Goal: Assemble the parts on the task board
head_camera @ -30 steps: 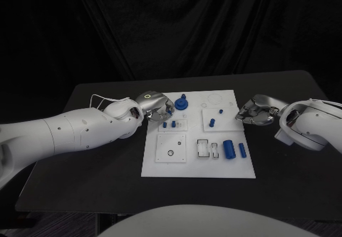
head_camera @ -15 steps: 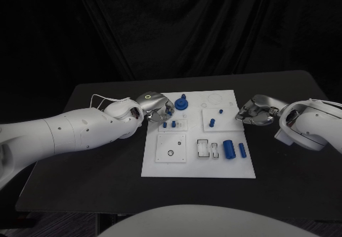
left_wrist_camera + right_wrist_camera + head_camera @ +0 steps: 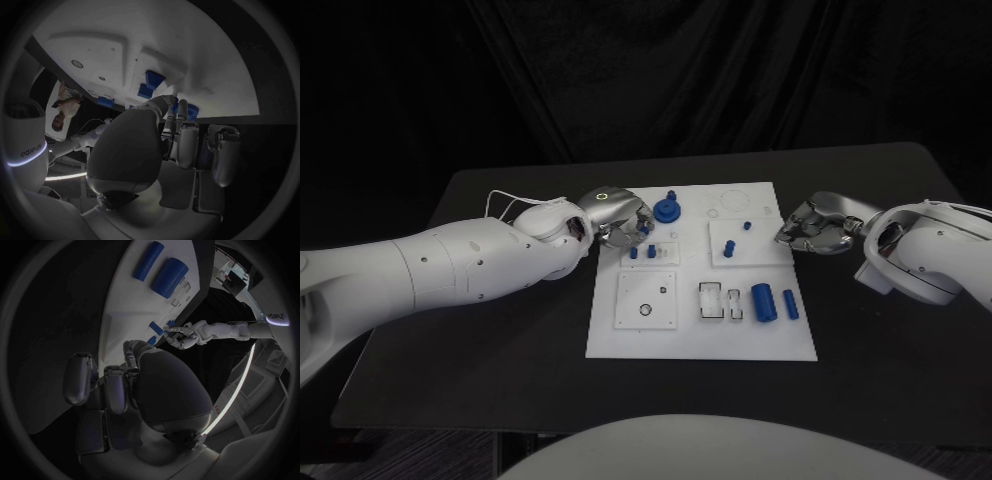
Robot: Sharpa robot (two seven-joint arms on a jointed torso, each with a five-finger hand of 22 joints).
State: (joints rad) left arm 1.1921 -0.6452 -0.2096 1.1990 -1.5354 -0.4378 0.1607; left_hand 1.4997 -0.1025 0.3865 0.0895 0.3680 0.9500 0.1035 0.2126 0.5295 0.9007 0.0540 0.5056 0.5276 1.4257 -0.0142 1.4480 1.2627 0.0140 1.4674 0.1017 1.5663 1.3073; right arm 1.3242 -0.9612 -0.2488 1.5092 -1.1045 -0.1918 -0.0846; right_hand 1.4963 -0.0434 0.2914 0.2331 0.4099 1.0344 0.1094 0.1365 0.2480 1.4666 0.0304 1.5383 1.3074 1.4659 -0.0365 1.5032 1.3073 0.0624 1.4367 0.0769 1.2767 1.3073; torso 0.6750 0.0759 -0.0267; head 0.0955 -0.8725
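Note:
The white task board [image 3: 701,325] lies mid-table. My left hand [image 3: 620,218] hovers over its far left corner, fingers curled, beside the round blue part [image 3: 668,210]. In the left wrist view its fingertips [image 3: 181,107] sit right at a blue part [image 3: 189,112]; whether they grip it is hidden. Two small blue pegs [image 3: 642,251] stand just below that hand. My right hand [image 3: 816,225] rests off the board's right edge with its fingers [image 3: 94,385] curled on nothing. A large blue cylinder [image 3: 763,302] and a thinner one [image 3: 790,304] lie on the board's right side.
Two more small blue pieces [image 3: 738,236] sit on the square plate near the right hand. A square plate with a round hole [image 3: 646,300] and slotted holders [image 3: 720,300] occupy the board's near half. Bare black table [image 3: 488,350] surrounds the board.
My left hand has edged slightly to the right over the board's corner. The right hand and the parts have stayed put.

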